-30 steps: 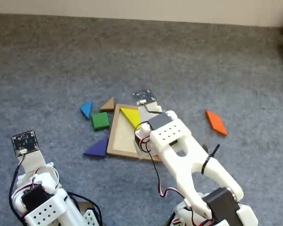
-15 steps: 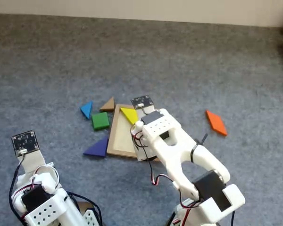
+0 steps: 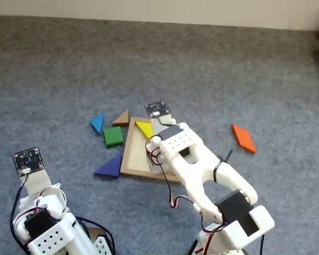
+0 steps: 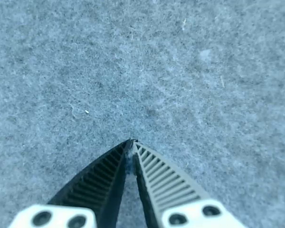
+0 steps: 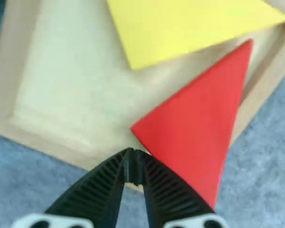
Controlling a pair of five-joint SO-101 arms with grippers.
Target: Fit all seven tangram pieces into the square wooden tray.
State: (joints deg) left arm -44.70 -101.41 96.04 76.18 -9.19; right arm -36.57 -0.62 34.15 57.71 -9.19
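Observation:
The square wooden tray (image 5: 52,80) holds a yellow triangle (image 5: 190,23) and a red triangle (image 5: 199,123) side by side. My right gripper (image 5: 132,167) is shut and empty, its tips over the tray's rim beside a corner of the red triangle. In the high view the right arm (image 3: 181,146) covers much of the tray (image 3: 130,154), with the yellow triangle (image 3: 144,128) showing past it. Off the tray lie a small blue triangle (image 3: 98,123), a brown triangle (image 3: 122,118), a green square (image 3: 113,136), a dark blue triangle (image 3: 110,167) and an orange parallelogram (image 3: 243,138). My left gripper (image 4: 132,145) is shut over bare carpet.
Grey carpet (image 3: 228,69) covers the whole table. The left arm (image 3: 29,162) stands at the near left corner, well apart from the pieces. The orange parallelogram lies alone to the right of the tray.
The right arm has swung a little to the left over the tray and its base has turned. The left arm and the loose pieces have stayed put.

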